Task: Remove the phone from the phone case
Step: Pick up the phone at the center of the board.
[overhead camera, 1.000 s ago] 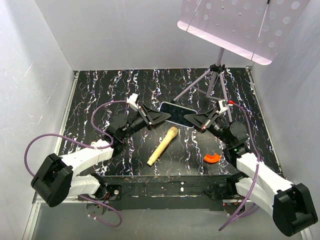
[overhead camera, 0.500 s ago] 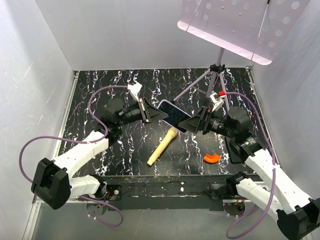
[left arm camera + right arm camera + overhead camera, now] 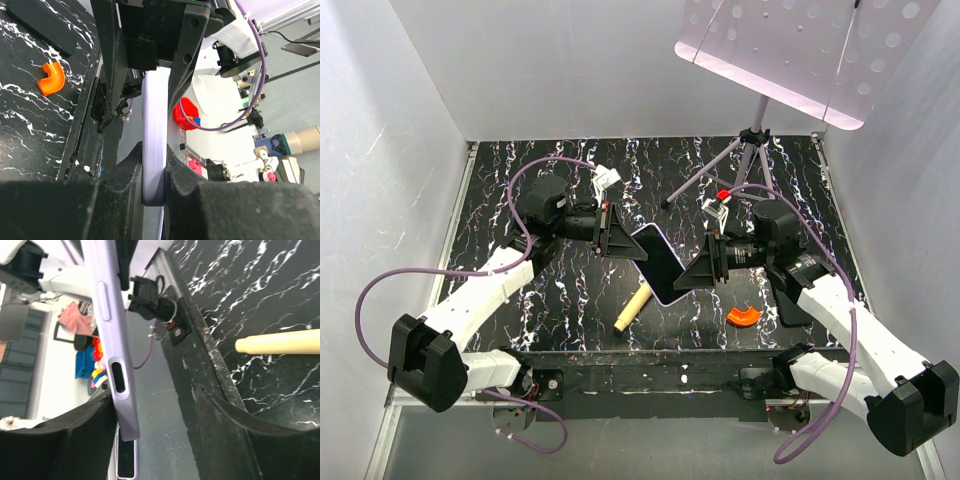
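Findings. From either wrist view only the lavender edge of the phone case (image 3: 152, 140) shows. The phone (image 3: 658, 262) itself appears solely from above, its glossy dark face tilted, held in the air over the middle of the table (image 3: 660, 160) between my two arms. How firmly it sits in the case I cannot tell.

My left fingers (image 3: 125, 182) are clamped on the end of the case nearer my left arm. My right fingers (image 3: 65, 445) stand apart: one lies beside the case's edge, seemingly touching, and the other is well clear. The case runs out of the right wrist view at the top.

The cream stick (image 3: 632, 308) has its far end hidden behind the phone. The dull black rectangle (image 3: 42, 22) is mostly covered by my right arm when seen from above; the orange curved piece (image 3: 743, 317) lies near it. The music stand (image 3: 790, 50) is cut off by the frame.

The table is black with white veining, walled in white on three sides. Past its near edge are my arms' bases and a bare grey surface, with blurred room clutter beyond.
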